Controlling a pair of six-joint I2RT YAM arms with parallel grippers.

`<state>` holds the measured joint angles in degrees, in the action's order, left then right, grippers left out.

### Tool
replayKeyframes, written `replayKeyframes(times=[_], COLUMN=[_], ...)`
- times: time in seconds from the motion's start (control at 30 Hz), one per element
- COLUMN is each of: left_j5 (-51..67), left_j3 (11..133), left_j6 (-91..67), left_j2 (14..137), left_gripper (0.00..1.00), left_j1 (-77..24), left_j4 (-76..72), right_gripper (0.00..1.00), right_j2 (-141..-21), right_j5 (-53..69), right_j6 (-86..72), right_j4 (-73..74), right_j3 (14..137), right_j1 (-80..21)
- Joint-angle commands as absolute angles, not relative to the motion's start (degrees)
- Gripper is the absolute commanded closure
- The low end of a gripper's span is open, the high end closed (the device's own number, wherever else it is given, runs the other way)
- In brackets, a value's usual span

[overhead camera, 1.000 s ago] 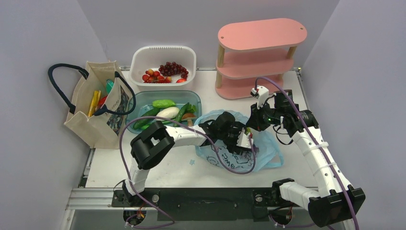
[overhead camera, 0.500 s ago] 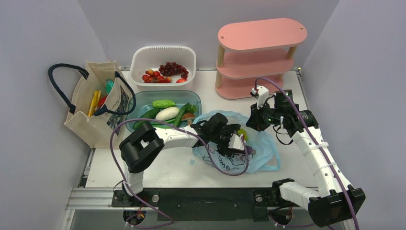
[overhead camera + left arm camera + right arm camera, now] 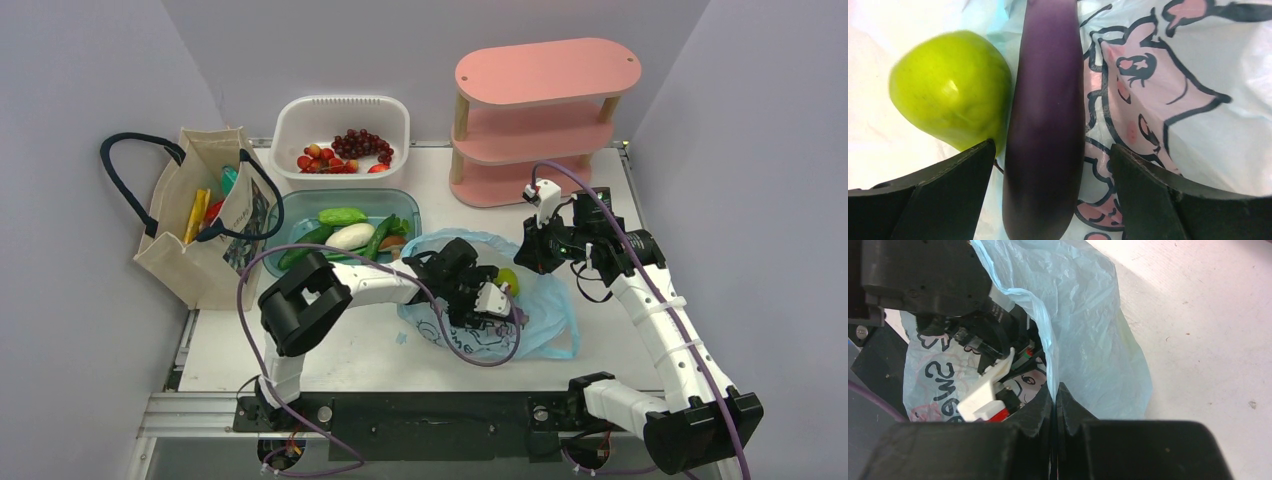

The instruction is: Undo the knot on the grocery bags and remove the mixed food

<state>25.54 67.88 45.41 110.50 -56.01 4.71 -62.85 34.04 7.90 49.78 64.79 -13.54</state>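
Observation:
The light blue plastic bag (image 3: 540, 325) with pinkish pig print lies open in the middle of the table; no knot shows. My left gripper (image 3: 490, 300) is inside it, open, its jaws on either side of a purple eggplant (image 3: 1045, 115) without touching it. A green pear (image 3: 950, 87) lies just left of the eggplant and also shows in the top view (image 3: 507, 280). My right gripper (image 3: 1054, 390) is shut on the bag's rim (image 3: 1045, 335), holding it up. The beige canvas tote (image 3: 190, 260) stands at the left with yellow (image 3: 197, 215) and teal (image 3: 229, 178) snack packets inside.
A white slotted basket (image 3: 300, 120) with grapes and red fruit stands at the back. A clear teal tub (image 3: 405, 205) with green and white vegetables lies between it and the bag. A pink three-level shelf (image 3: 540, 75) stands at the back right.
My left gripper has shifted a little left inside the bag, and the bag's right edge came with it. The green pear now shows in the opening. The right arm has not moved.

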Motion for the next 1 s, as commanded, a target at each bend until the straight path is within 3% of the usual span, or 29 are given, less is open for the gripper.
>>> replayKeyframes(times=[0.0,0.13,0.2,0.37,0.57,0.97], left_j5=[24.85,26.78,27.58,29.43,30.23,29.59], left_j3=[72.45,75.59,74.6,72.14,73.45,80.05], left_j6=[45.61,47.94,47.88,46.53,43.7,57.2], left_j2=[113.51,113.95,111.55,101.23,91.09,78.05], left_gripper=[0.2,0.36,0.39,0.59,0.59,0.6], left_j1=[-55.62,-55.8,-55.85,-56.56,-56.74,-51.33], left_j4=[8.6,16.26,16.12,13.86,13.66,39.74], right_gripper=[1.0,1.0,1.0,1.0,1.0,1.0], right_j2=[-62.0,-61.96,-61.83,-61.49,-61.01,-59.65], right_j5=[34.22,34.03,33.99,33.94,34.25,34.71], right_j6=[8.42,8.81,8.93,9.01,8.63,8.02], right_j4=[49.15,49.38,49.39,49.33,48.99,49.19], right_j3=[66.57,66.67,66.58,66.12,65.82,65.43], right_j1=[-13.32,-13.27,-13.28,-13.26,-13.23,-13.2])
